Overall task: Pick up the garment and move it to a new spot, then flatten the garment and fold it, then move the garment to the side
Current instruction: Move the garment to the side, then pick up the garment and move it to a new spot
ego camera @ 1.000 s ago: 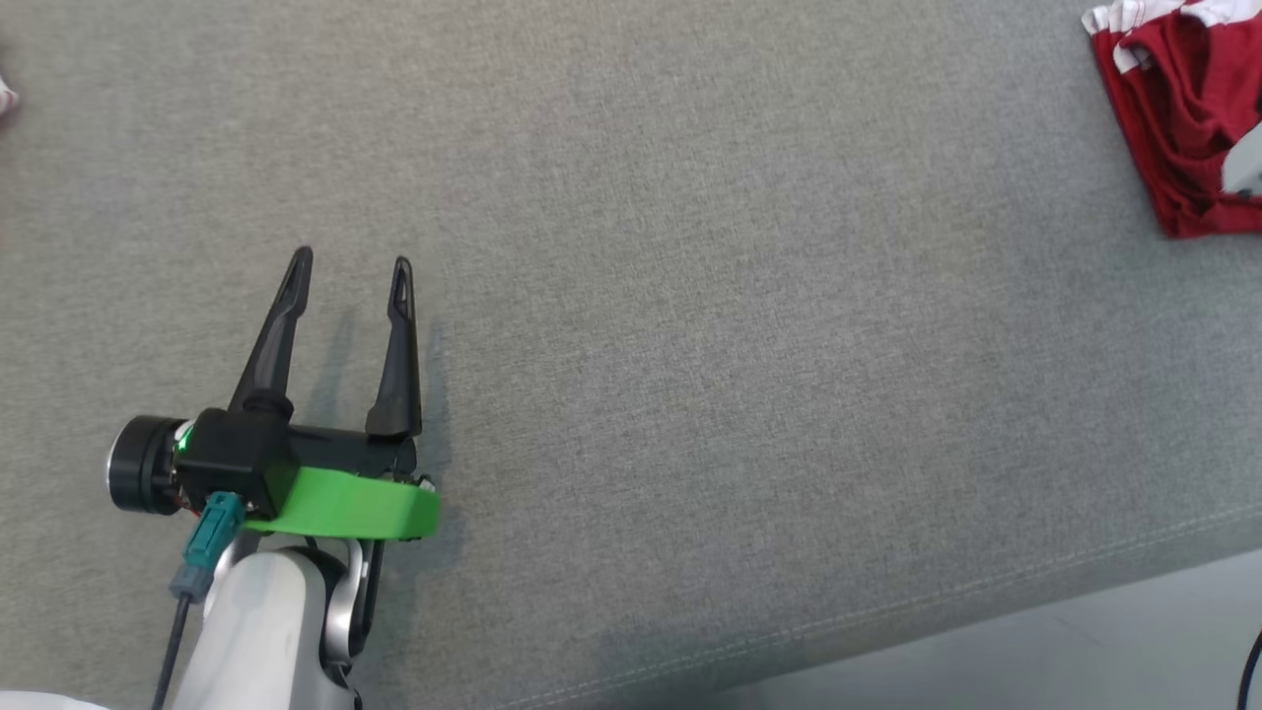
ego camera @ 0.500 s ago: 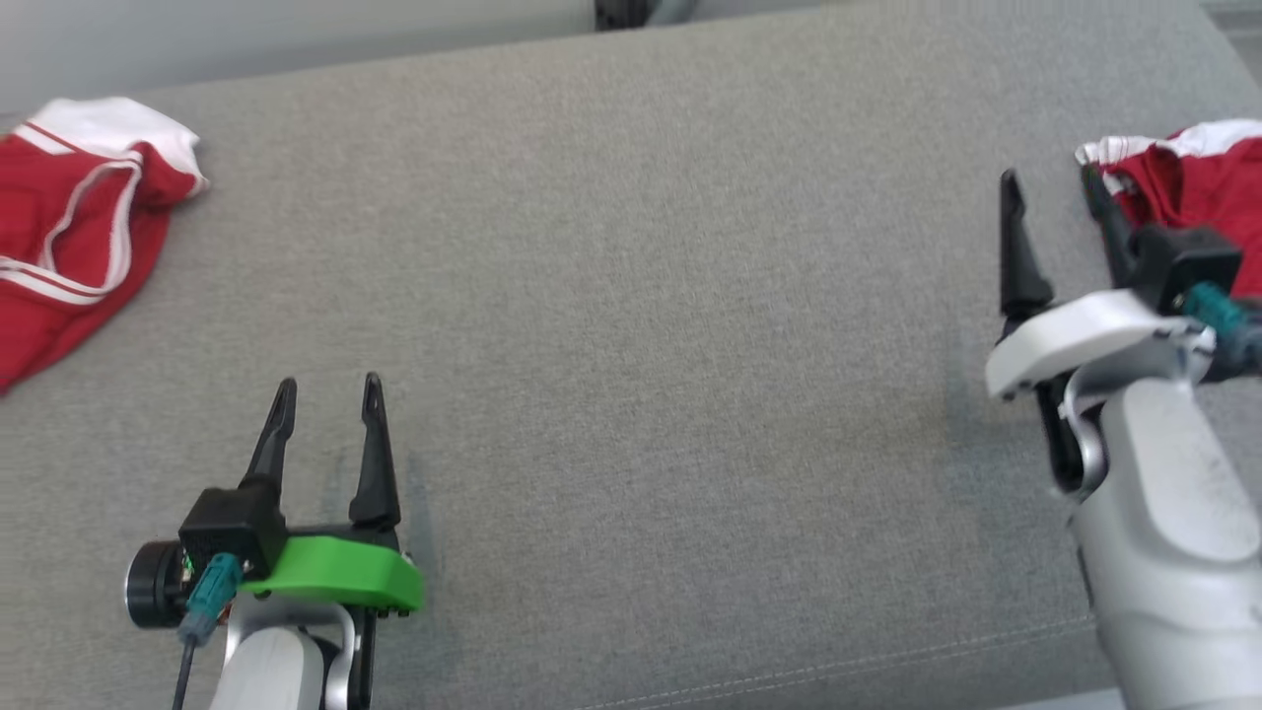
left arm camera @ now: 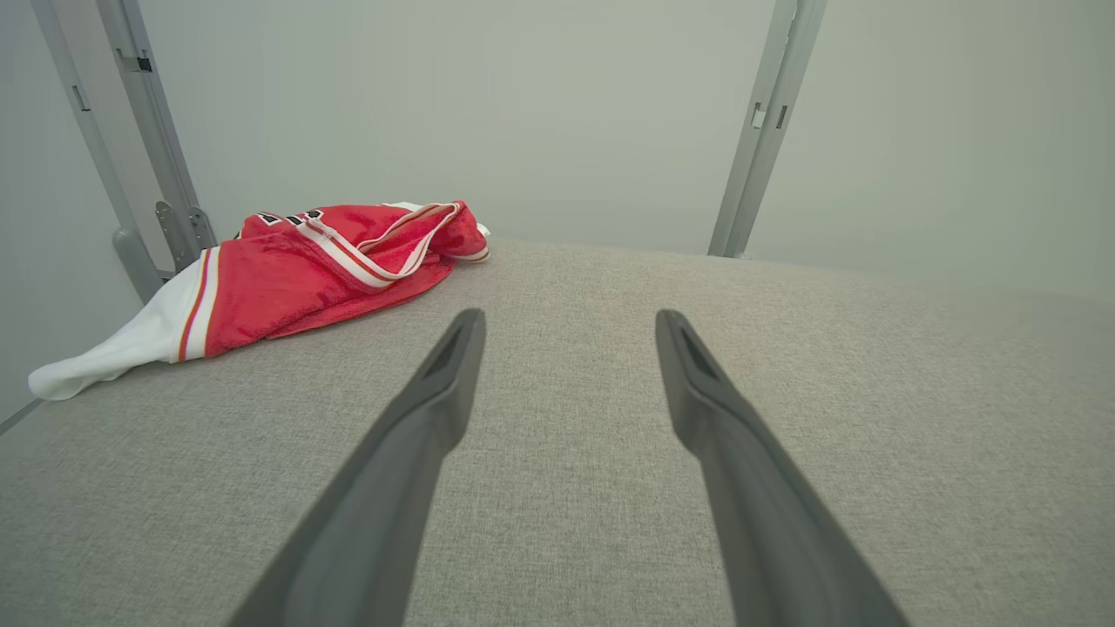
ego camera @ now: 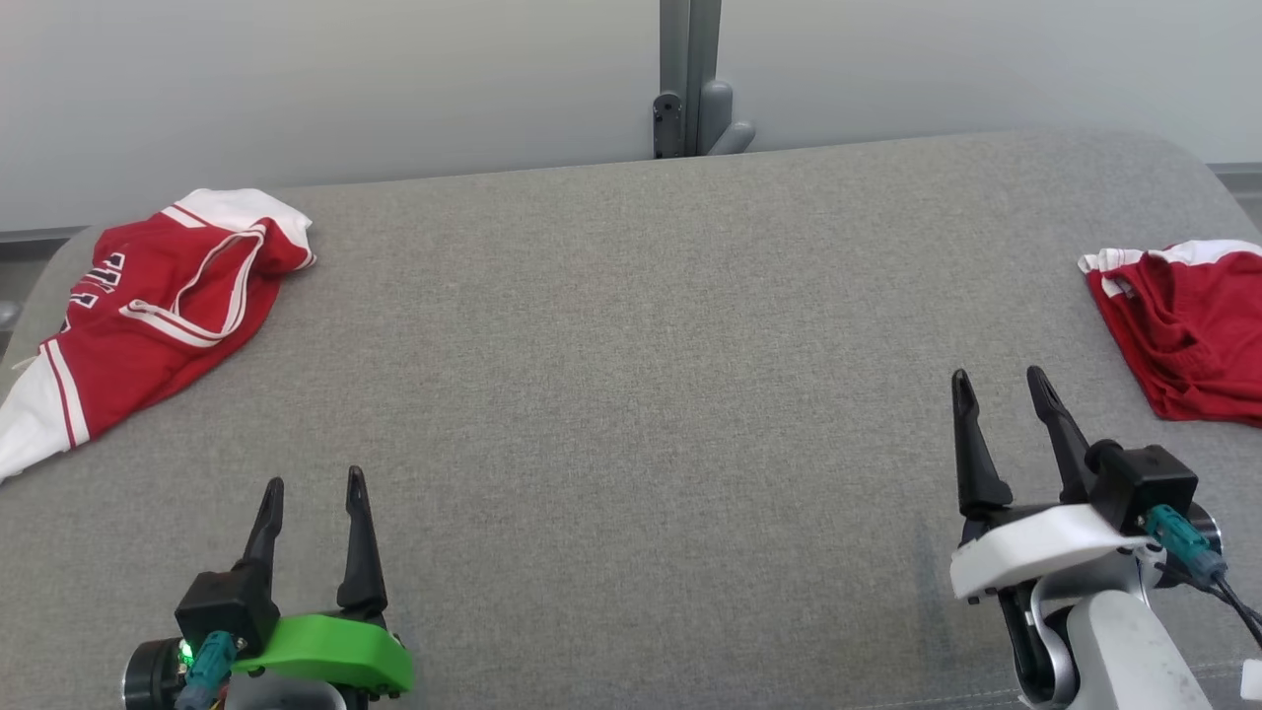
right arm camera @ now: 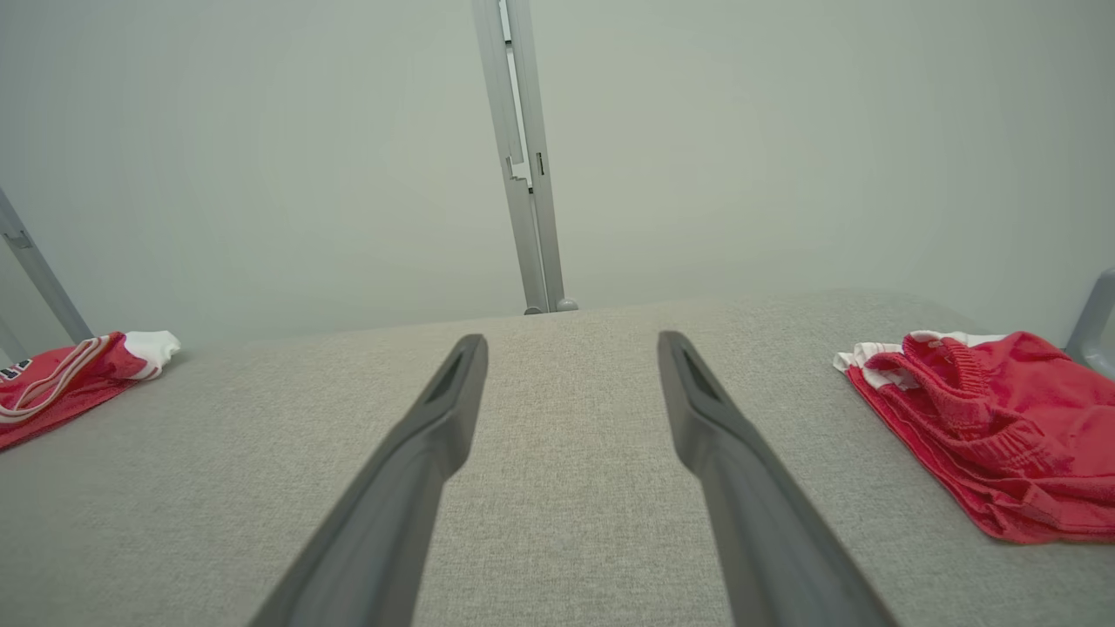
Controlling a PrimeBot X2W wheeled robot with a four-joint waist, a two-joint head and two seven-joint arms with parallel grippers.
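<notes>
Left gripper [ego camera: 314, 478], right gripper [ego camera: 996, 373]: wide, empty. Left garment [ego camera: 148, 306], right garment [ego camera: 1183, 325] (at counter [ego camera: 631, 345] edge): risk of wrong pick or slide-off.

Black fingers [ego camera: 361, 542], green collar [ego camera: 330, 659], white collar [ego camera: 1030, 560]

Bright, even, diffuse lighting. Faint soft shadow on grey cushion [ego camera: 631, 394] beside right gripper [ego camera: 997, 375]. Head view sharp throughout. Wide-angle warp in wrist views, with frame post [left arm camera: 766, 131] slanted toward edge. Fingers [left arm camera: 366, 540] soft, slightly blurred close to lens. Slight greenish cast on wall [right arm camera: 261, 131].
</notes>
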